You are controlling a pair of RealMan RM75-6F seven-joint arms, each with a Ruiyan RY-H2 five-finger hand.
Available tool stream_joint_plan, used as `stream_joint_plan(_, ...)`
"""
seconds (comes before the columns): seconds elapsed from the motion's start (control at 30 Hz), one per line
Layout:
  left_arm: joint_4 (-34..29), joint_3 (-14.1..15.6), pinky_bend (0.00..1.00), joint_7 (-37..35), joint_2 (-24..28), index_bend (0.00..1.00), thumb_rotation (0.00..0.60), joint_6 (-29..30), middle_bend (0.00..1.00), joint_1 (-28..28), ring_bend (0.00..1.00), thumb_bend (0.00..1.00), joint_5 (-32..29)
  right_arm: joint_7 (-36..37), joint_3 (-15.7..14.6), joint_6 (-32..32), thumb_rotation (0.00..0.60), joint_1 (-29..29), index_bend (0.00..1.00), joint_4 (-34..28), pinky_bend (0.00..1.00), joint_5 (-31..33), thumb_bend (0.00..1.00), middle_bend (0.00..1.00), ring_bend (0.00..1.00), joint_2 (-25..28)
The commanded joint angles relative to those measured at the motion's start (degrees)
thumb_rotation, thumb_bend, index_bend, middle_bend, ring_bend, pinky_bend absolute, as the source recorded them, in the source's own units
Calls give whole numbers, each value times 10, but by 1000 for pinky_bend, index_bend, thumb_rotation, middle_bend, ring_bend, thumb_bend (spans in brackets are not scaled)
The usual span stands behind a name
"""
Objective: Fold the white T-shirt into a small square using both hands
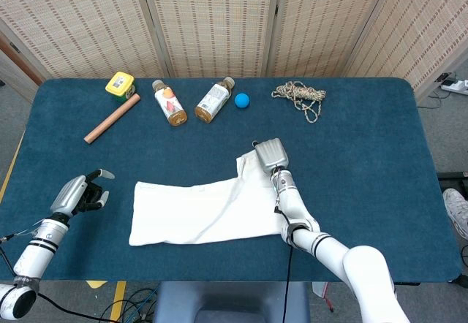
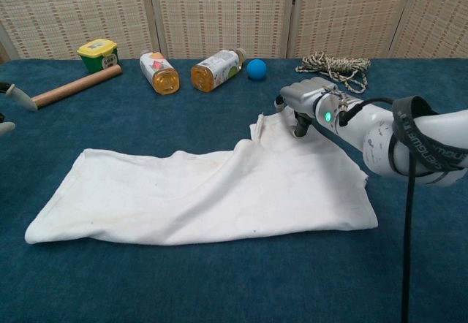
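Two hands, one garment.

Item: white T-shirt (image 1: 208, 210), spread flat on the blue table (image 1: 365, 155) toward the near edge, already a long folded band, with a raised corner at its far right end.

Right hand (image 1: 269, 153): palm down on that far right corner of the cloth. Fingers (image 2: 301, 126) curl under the palm and touch the fabric; whether they pinch it cannot be told from either view.

Left hand (image 1: 79, 192): off the shirt to its left, just above the table, fingers apart, holding nothing.

Step in hand, as judged: taking hold of the right corner for the next fold. The band is far from a small square. The next move calls for a sure pinch on the edge, then a carry across toward the left end, with the left hand pinning the cloth.

View notes: chest view shows the fingers under the right palm, and only the left hand's fingertips (image 2: 14, 98) at the frame edge. Head view shows the whole left hand and the shirt's outline.
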Motion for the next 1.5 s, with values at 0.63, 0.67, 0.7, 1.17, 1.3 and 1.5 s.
stream_joint_plan(0.63,1,1,960,-2,1,341,600,5,921,3,849,518,4,46,-38,51,600,-26,567,-54,1000,-26,481,902,963,27)
stream_joint_plan(0.67,1,1,960,-2,1,341,600,6,921,3,849,518,4,51,-40,55,600,-29,579,-60,1000,-31,485,906,963,31)
stream_joint_plan(0.7,1,1,960,-2,0,341,600,6,921,3,849,518,4,57,-43,61,600,-32,585,-67,1000,-36,489,908,963,34)
stream_joint_plan(1.17,-10,4,960,-1,7,341,600,15,921,7,849,518,12,111,-113,186,600,-125,625,-239,1000,-128,528,918,969,121)
stream_joint_plan(1.3,-11,5,960,-2,8,341,600,14,921,7,849,518,13,126,-143,215,600,-155,625,-276,1000,-158,530,918,969,143)
stream_joint_plan(1.5,-14,6,960,1,8,339,600,12,921,5,849,518,14,146,-177,246,600,-191,625,-320,1000,-191,530,918,969,163)
